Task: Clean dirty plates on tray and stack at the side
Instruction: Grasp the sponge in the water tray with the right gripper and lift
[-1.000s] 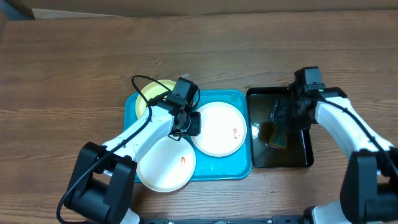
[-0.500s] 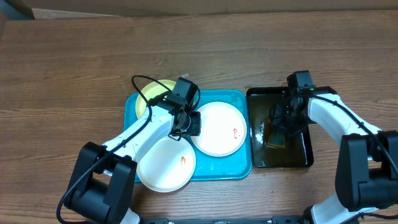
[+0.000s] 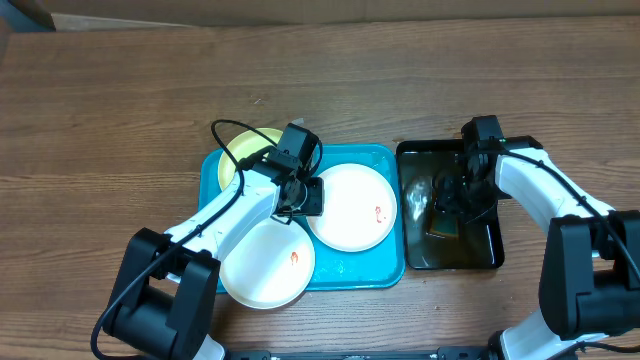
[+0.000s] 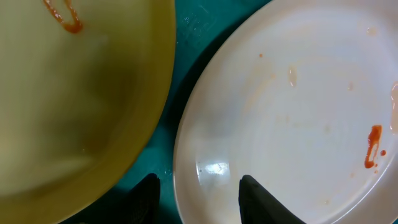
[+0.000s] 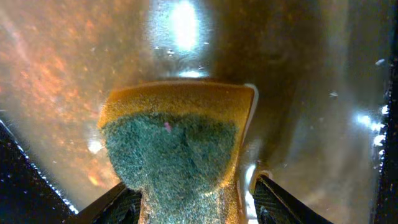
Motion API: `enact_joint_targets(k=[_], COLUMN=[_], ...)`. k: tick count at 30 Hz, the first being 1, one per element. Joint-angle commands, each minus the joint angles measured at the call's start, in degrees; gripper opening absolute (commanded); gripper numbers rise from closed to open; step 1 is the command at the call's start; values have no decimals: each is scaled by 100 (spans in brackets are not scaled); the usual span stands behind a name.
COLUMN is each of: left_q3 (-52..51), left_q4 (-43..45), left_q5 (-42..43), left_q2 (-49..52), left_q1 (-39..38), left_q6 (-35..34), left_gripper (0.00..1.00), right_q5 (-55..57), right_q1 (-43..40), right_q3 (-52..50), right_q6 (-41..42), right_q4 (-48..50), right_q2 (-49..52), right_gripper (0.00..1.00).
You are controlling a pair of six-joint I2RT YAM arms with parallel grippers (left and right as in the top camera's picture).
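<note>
The plates (image 3: 340, 228) all lie on the tray (image 3: 372, 266), none stacked aside yet. A yellow plate (image 3: 240, 155) is at the far left corner and a white plate (image 3: 267, 262) hangs over the near left edge. The middle plate (image 3: 352, 198) has a red smear (image 3: 379, 213) toward its right side. The left gripper (image 3: 303, 199) is nearest, at the middle plate's left rim. Its fingers (image 4: 258, 196) are parted with the rim between them and grip nothing I can see. The right gripper (image 3: 455, 198) is well apart in the black tray (image 3: 482, 250), closed round a sponge (image 5: 177, 146) in murky water. I'd say the sponge must travel left to reach the smear.
</note>
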Motion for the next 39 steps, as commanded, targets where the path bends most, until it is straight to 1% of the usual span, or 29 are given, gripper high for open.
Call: enact_joint_targets(k=[1, 3, 4, 5, 6, 7, 8, 9, 12, 14, 17, 20, 21, 23, 25, 27, 28, 29, 30, 31, 32, 34, 35, 39], left_q3=[85, 85, 85, 85, 85, 85, 85, 85, 79, 72, 48, 46, 46, 48, 50, 55, 52, 52, 55, 57, 66, 83, 92, 103], left_q4=[48, 57, 55, 55, 55, 52, 52, 50, 48, 46, 55, 57, 55, 55, 55, 55, 55, 55, 59, 63, 61, 57, 55, 55], left_q5=[48, 48, 46, 46, 46, 46, 46, 46, 15, 2, -48, -63, -61, -57, -44, -37, -33, -15, -15, -15, -13, 4, 4, 63], left_q2=[17, 17, 17, 17, 17, 17, 17, 17, 17, 17, 26, 111, 146, 236, 271, 271, 271, 271, 271, 271, 271, 271, 271, 269], left_q1=[-37, -37, -37, -37, -37, -37, -37, -37, -37, -37, -37, -39, -37, -37, -37, -37, -37, -37, -37, -37, -37, -35, -37, -35], left_q6=[-35, -35, -35, -35, -33, -33, -33, -33, -35, -37, -42, -39, -44, -61, -61, -61, -61, -63, -63, -66, -66, -63, -63, -59], left_gripper=[43, 44, 43, 43, 43, 42, 42, 42, 43, 40, 33, 33, 33, 33, 30, 27, 27, 27, 26, 22, 18, 6, 4, 4], right_q5=[-2, -2, -2, -4, -7, -48, -70, -72, -72, -70, -72, -133, -184, -203, -199, -199, -199, -197, -195, -197, -195, -195, -195, -192], right_q1=[26, 26, 26, 26, 26, 26, 26, 26, 26, 26, 26, 26, 26, 26, 26, 26, 26, 26, 26, 24, 9, -4, -4, -2], right_q3=[-81, -125, -125, -125, -125, -125, -125, -125, -125, -125, -125, -125, -125, -125, -125, -125, -125, -125, -122, -96, -35, 116, 210, 623], right_q6=[9, 9, 9, 9, 9, 9, 11, 11, 9, 7, 9, 9, 9, 9, 9, 9, 7, 4, -39, -122, -190, -190, -190, -396], right_q4=[81, 122, 136, 179, 219, 243, 247, 245, 232, 223, 210, 214, 212, 210, 212, 214, 212, 210, 203, 175, 116, -22, -87, -466], right_q2=[-2, 4, 7, 7, 7, 7, 7, 7, 7, 7, 7, 7, 7, 7, 7, 7, 7, 7, 4, 2, -7, -35, -66, -138], right_gripper=[56, 50, 44, 35, 24, 16, 16, 18, 31, 33, 32, 32, 32, 25, 18, 16, 12, 4, 4, 4, 4, 4, 4, 4])
